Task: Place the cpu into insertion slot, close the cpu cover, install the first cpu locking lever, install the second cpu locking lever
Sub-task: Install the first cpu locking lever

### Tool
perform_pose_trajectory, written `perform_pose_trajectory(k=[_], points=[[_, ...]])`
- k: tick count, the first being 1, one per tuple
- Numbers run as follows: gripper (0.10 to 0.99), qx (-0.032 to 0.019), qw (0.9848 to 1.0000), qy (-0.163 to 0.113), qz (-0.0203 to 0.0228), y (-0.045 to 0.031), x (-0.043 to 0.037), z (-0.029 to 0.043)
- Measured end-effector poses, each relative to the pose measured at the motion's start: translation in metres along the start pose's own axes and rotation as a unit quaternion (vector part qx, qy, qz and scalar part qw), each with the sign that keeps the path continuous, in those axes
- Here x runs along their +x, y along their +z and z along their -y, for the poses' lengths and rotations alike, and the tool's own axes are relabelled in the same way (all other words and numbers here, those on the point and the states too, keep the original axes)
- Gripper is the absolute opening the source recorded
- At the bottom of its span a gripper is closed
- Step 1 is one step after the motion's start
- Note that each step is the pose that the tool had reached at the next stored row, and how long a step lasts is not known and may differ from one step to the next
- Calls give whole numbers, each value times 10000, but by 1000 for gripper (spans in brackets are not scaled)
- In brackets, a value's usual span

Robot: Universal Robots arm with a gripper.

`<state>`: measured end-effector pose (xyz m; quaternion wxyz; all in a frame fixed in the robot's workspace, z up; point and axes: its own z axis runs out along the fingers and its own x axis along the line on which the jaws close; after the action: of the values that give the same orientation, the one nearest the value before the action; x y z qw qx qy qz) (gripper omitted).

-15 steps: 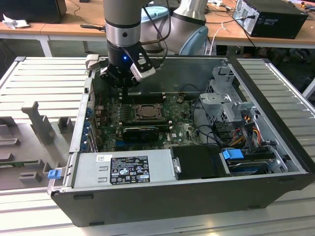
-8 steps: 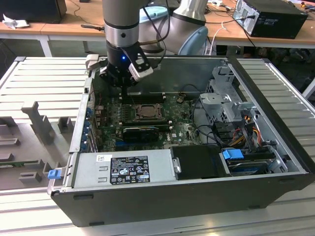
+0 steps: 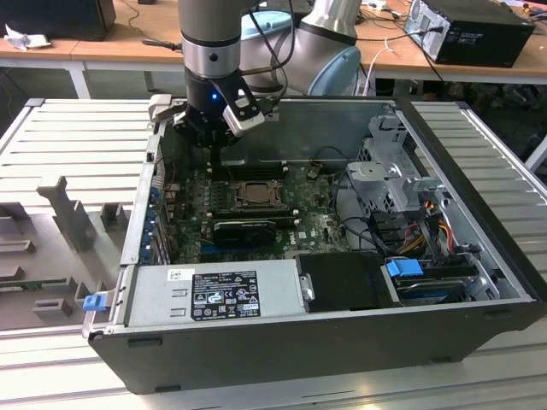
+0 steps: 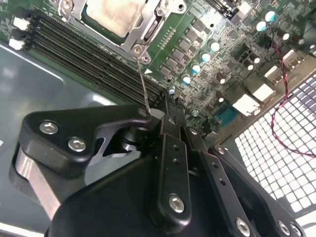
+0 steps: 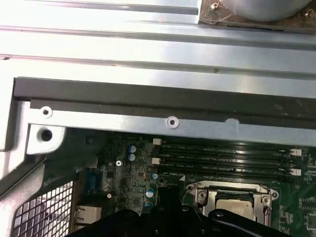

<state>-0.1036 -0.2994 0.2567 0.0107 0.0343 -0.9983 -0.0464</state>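
In the exterior view an open computer case holds the green board, and the insertion slot (image 3: pixel 234 199) sits in its middle. The cpu (image 3: pixel 254 193) lies in the slot with its dull silver top (image 4: pixel 116 15) showing. The silvery cpu cover (image 4: pixel 150 27) lies flat around it. A thin wire locking lever (image 4: pixel 144 84) rises from the socket's corner to my gripper's tips. My gripper (image 3: pixel 214 162) hangs over the memory slots behind the socket, and its black fingers (image 4: pixel 171 123) are pressed together. The lever's end meets the fingertips; I cannot tell if it is clamped.
Long black memory slots (image 4: pixel 89 54) run beside the socket. A black card (image 3: pixel 245 229) lies in front of it. A drive cage (image 3: pixel 402 179) and cables crowd the exterior view's right. The case wall (image 5: pixel 148 98) is close behind my wrist.
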Motion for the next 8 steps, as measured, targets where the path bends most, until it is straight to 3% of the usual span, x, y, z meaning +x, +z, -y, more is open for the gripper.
perform_pose_trajectory(k=[8], points=[[106,0,10000,0,0,-1,-53,3]])
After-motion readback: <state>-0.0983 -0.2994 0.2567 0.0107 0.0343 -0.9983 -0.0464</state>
